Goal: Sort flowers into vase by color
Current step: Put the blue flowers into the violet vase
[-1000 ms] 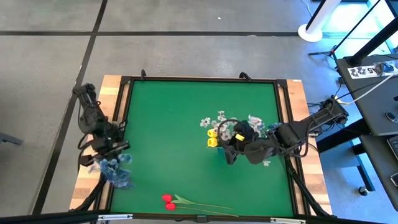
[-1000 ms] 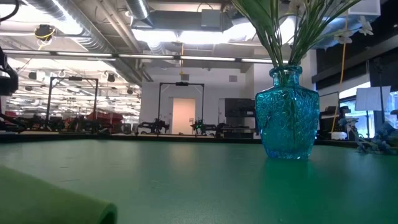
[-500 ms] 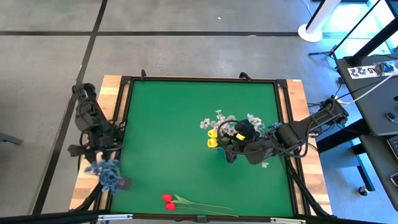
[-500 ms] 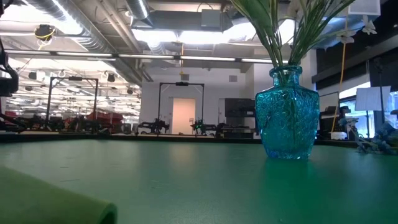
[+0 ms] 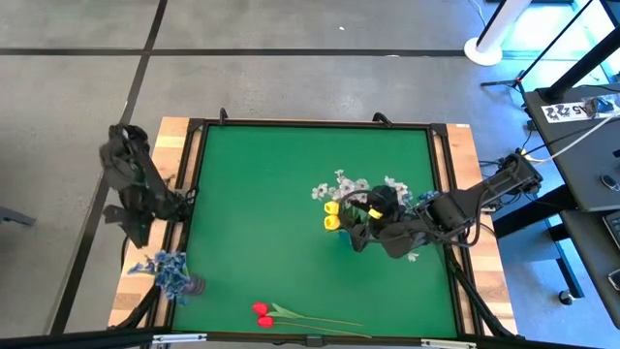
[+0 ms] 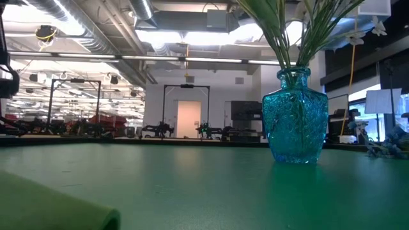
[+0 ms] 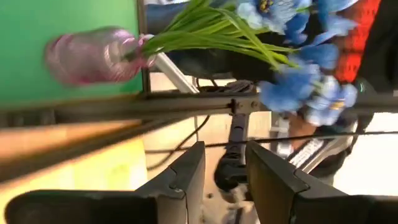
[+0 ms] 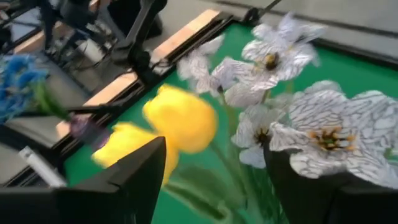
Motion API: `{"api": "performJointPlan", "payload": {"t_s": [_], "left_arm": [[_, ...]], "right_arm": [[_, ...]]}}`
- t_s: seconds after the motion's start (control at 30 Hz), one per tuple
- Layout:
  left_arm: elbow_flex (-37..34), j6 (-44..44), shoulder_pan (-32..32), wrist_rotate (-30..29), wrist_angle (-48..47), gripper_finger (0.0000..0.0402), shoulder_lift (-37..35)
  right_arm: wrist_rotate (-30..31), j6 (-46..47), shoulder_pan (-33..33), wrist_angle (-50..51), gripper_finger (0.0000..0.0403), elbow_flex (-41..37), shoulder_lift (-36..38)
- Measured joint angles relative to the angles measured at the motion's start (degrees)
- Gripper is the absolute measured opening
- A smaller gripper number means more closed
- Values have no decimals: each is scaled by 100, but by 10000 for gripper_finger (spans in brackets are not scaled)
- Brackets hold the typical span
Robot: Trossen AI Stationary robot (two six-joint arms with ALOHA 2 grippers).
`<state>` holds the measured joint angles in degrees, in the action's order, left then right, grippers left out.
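A teal glass vase (image 6: 294, 118) right of the table's middle holds yellow tulips (image 5: 331, 215) and white blossoms (image 8: 323, 130) by their green stems (image 6: 287, 32). My right gripper (image 8: 217, 186) hovers open over that vase, a finger on either side of the stems. I cannot tell if it touches them. Blue blossoms (image 7: 311, 62) stick by their stems into a pink vase (image 7: 93, 56) at the near left corner. My left gripper (image 7: 224, 180) is open and apart from them, over the wooden left edge (image 5: 136, 225). Red tulips (image 5: 262, 312) lie flat near the front edge.
The red tulips' long stems (image 5: 325, 322) run toward the right along the front edge. A black frame (image 5: 194, 194) borders the green mat. A blurred green shape (image 6: 51, 204) fills the low view's near left corner. Bare mat lies across the far half and left middle.
My left gripper has let go of the blue blossoms. It has drawn back toward the table's left and far edges, rolling its wrist. The blue bunch stays in the pink vase at the near left corner. My right arm has stayed over the teal vase.
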<state>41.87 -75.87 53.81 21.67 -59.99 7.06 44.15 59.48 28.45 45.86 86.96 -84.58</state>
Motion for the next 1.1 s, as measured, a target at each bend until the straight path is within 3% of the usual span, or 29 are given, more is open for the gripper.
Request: {"api": "performJointPlan", "payload": {"t_s": [0.13,0.33,0.47,0.63,0.77,0.9,1.1], "left_arm": [[993,-79,-1,-708,-475,110,266],[2207,1508,-37,-3392,100,110,677],[2410,2837,-157,-4029,1069,110,1135],[2433,4024,-178,-4724,1683,110,2017],[2433,4445,-182,-5906,2055,110,2631],[2431,4644,-203,-7225,2500,110,3129],[2435,4423,-951,-7417,3100,110,3795]], "right_arm": [[217,-38,-38,-33,271,2,-46],[153,-992,-286,-564,271,0,-63],[135,-2240,-302,-1374,271,108,-12],[261,-3332,-297,-1435,271,730,-4],[696,-3888,-299,-1110,271,1320,-4],[1412,-3186,-368,154,271,1949,179],[716,-1362,-1225,2695,271,2190,688]]}}
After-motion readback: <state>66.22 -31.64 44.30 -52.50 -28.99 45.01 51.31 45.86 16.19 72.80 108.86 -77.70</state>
